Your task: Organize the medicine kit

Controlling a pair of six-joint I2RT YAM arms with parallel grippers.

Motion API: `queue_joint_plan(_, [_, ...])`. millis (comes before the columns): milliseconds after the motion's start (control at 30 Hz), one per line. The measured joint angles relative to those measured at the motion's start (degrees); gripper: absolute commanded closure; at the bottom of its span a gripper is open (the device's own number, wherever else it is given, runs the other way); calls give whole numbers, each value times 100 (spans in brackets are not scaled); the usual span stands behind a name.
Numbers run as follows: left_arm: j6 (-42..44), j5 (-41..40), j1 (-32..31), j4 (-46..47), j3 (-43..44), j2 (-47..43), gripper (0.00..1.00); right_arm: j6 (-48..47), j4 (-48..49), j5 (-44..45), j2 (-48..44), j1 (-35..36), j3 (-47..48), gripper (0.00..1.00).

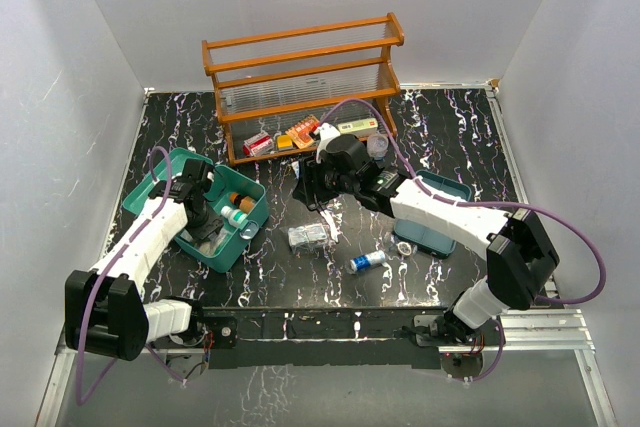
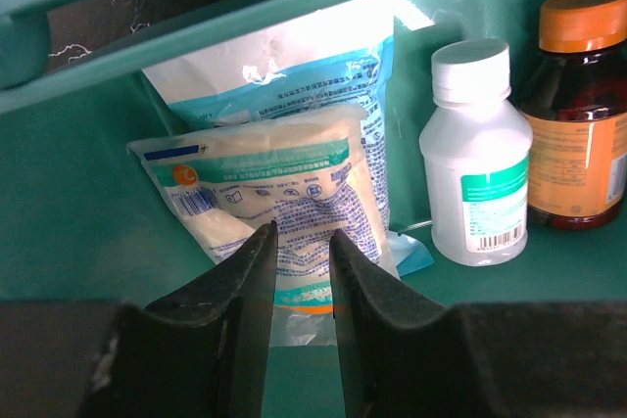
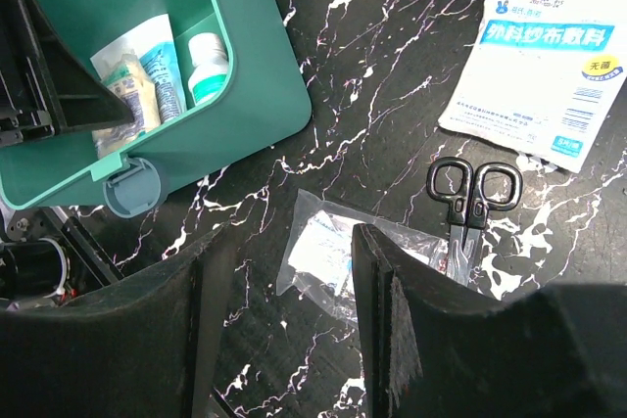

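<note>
Sitting open at the left of the black marbled bench [image 1: 440,127], the teal-green rectangular plastic medicine kit [image 1: 228,252] holds two white gauze packets [image 2: 274,183] leaning on its wall, a white-capped plastic bottle [image 2: 477,183] and an orange-capped amber bottle [image 2: 578,115]. The left hand [image 2: 299,237] is inside it, fingers narrowly parted over a packet. The right hand [image 3: 289,230] hovers half open over a clear plastic bag [image 3: 318,252], beside black scissors [image 3: 472,193]. Bare bench lies between kit and bag.

**Teal box on black marble**

The medicine kit [image 3: 250,95] is teal-green; the surface [image 3: 392,75] is black with white veining; the white bottle [image 2: 477,173] carries a teal label; the dark amber bottle [image 2: 578,134] has an orange cap; the scissors [image 3: 472,193] are black; the packet [image 3: 549,56] is white with blue print; the rack [image 1: 300,52] is orange-brown.
</note>
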Motion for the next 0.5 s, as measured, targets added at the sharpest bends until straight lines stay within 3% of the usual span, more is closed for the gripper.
queue_joint_plan(167, [-28, 4, 0, 190, -273, 24, 57, -11, -2, -2, 0, -31, 0, 52])
queue_joint_plan(500, [46, -44, 0, 138, 0, 98, 53, -20, -2, 9, 4, -42, 0, 52])
